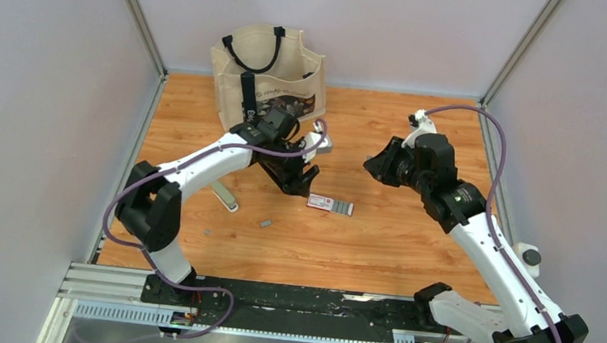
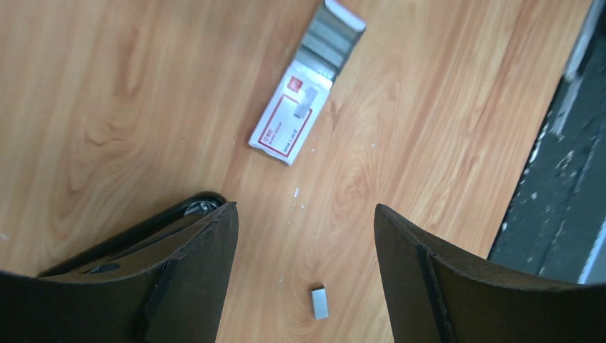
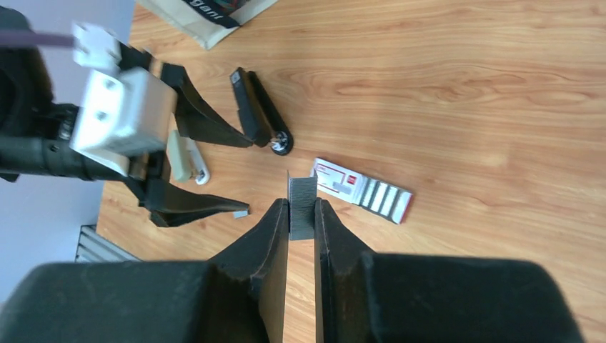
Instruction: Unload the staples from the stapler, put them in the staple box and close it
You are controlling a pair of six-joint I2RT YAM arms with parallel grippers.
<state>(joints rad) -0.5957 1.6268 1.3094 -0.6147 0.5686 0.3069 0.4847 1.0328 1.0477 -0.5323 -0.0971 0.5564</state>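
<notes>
My right gripper is shut on a grey strip of staples and holds it above the table, over the near end of the red-and-white box. My left gripper is open and empty, low over the wood. A short loose staple piece lies on the table between its fingers; it also shows in the right wrist view. A pale, elongated thing lies left of the left gripper; in the right wrist view it is partly hidden behind that gripper. More staple bits lie nearer the bases.
A flat red-and-white box lies between the grippers, its tray of staple strips slid out. The black stapler with a round end sits by the left fingers. A tote bag stands at the back left.
</notes>
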